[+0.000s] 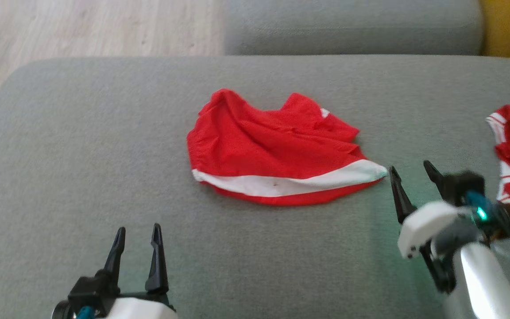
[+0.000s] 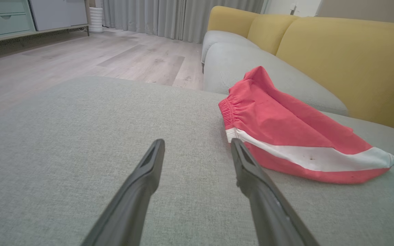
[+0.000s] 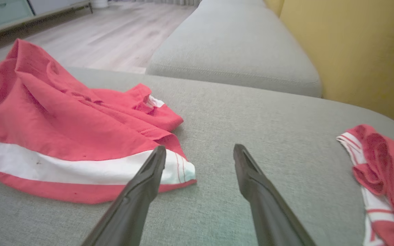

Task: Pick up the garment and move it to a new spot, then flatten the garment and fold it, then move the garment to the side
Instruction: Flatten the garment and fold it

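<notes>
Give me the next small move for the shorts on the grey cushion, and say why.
Probably ease the right hand a little toward the red shorts and close on their white-striped corner. Both hands are open and empty, the shorts lie crumpled on the cushion, and that corner sits just beside the right hand's fingertip; the left hand is farther off.

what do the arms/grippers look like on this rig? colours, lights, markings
The left gripper and right gripper match: two long, dark, tapering fingers on a black mount, set in a white housing. The right wrist carries a glowing teal-green light among dark fittings, and its forearm is glossy silver-white. A blue-teal part also shows at the left gripper's base. No markings are readable.
</notes>
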